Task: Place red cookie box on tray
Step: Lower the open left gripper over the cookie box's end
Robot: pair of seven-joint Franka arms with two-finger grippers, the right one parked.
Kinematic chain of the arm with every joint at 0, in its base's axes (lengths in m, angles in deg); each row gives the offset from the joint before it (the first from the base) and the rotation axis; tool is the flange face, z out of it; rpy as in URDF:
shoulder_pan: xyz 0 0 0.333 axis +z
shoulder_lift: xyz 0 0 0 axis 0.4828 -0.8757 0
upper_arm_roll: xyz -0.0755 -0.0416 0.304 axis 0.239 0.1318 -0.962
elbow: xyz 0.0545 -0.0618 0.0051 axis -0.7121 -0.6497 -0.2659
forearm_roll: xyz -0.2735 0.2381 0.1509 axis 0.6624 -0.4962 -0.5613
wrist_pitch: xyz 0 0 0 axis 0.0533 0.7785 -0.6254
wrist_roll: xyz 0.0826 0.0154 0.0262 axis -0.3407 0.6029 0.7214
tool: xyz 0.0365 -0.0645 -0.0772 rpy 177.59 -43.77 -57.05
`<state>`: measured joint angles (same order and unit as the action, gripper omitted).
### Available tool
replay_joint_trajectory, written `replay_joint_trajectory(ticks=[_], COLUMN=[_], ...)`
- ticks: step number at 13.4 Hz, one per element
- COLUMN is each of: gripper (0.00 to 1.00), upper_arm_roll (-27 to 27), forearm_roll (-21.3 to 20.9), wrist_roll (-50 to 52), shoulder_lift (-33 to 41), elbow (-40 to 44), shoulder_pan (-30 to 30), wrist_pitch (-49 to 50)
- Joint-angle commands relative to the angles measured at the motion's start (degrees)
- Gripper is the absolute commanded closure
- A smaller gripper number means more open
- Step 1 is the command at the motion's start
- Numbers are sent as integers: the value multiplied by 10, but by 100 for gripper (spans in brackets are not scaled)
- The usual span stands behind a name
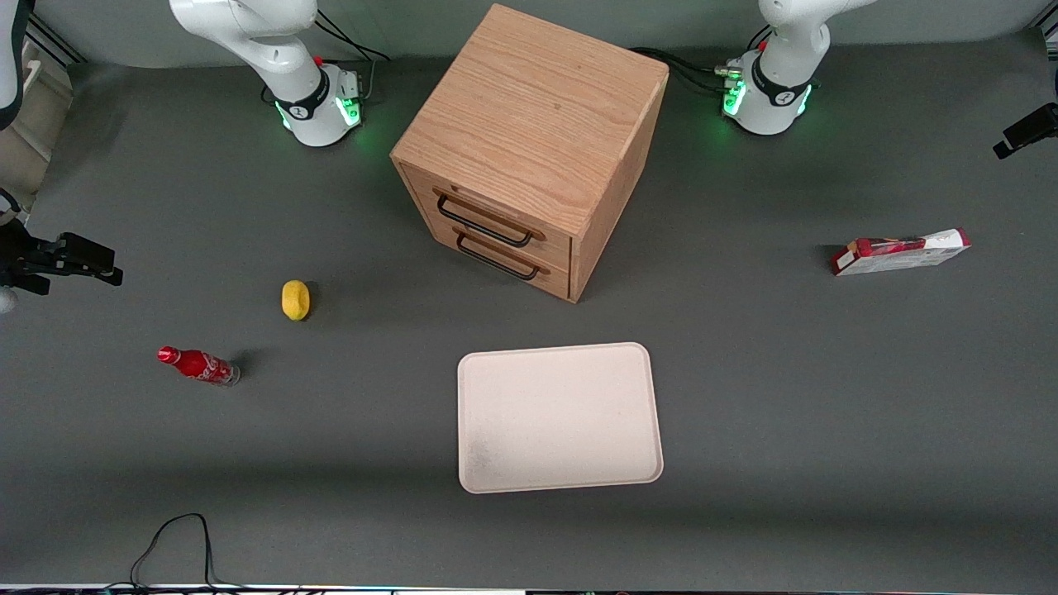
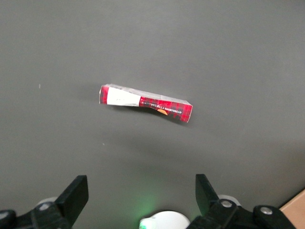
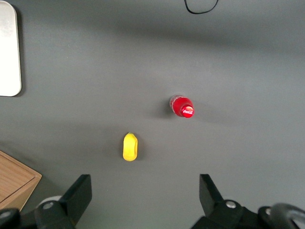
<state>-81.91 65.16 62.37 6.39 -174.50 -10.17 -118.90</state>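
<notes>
Gripper [image 2: 138,200] above surface, fingers [image 2: 76,193] spread wide, empty. Red cookie box [image 2: 145,103] lying flat beneath, toward working arm's end, well apart from tray [image 1: 559,417]. Likely light, crushable cardboard; grasp mid-length across narrow width.

One long flat red-and-white cardboard cookie box [image 1: 901,252], one cream rectangular tray [image 1: 559,418], one two-drawer oak wooden cabinet [image 1: 533,140], one small red cola bottle [image 1: 198,365], one yellow lemon-shaped object [image 1: 295,299], two open black two-finger grippers [image 2: 140,198] above the table
</notes>
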Motion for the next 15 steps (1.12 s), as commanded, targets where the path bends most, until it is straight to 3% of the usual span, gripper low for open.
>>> replay_joint_trajectory(ticks=[1, 10, 15], gripper=[0, 0, 0], upper_arm_roll=[7, 24, 20], forearm_roll=[-4, -4, -4], wrist_roll=[164, 681, 713], shoulder_lift=[17, 11, 9], elbow=[-23, -37, -108], shoulder_pan=[5, -2, 1], wrist_pitch=[-3, -52, -144])
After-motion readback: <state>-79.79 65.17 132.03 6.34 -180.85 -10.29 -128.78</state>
